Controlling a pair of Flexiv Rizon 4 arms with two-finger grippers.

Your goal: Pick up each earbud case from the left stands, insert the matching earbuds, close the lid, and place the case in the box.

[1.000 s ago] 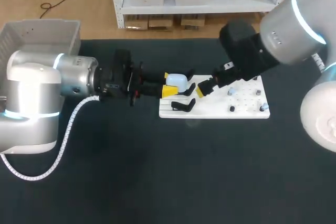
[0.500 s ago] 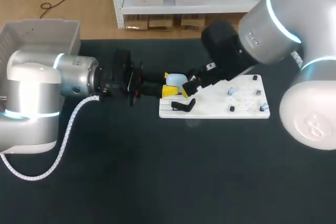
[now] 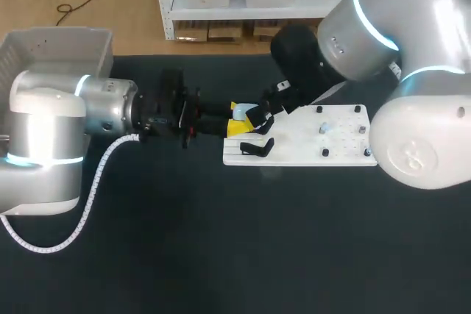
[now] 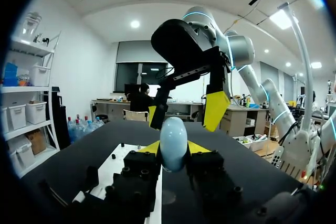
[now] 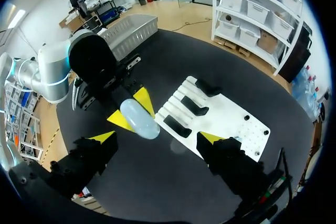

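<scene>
**Step in hand (judged):** case preparation, ahead of earbud insertion

- The left pincer [image 4: 173, 149] pinches the pale blue earbud case [image 4: 173, 141] between its two yellow tips, one on each side. It holds the case in the air just off the stand end of the white stand board [image 3: 340, 146].
- The right pincer [image 5: 157, 138] is spread and touches nothing. It hangs above the case, also over the stand end of the board.
- Black stands [image 3: 257, 148] sit at that end of the board. At least one is vacant.
- Small items [image 3: 322, 129] stand among the pegs at the board's opposite end. They are too small to confirm as earbuds.
- The grey box [image 3: 51, 49] sits on the desk [image 3: 221, 248], well apart from the board and beyond its stand end.

**Next move (judged):** the case looks rounded and shut, and no lid seam can be made out. The right pincer would need to lift the lid while the left one steadies the body. Poor alignment could twist the case out of the grip.

**Markings:** no writing or label can be read on the case, board or box
</scene>
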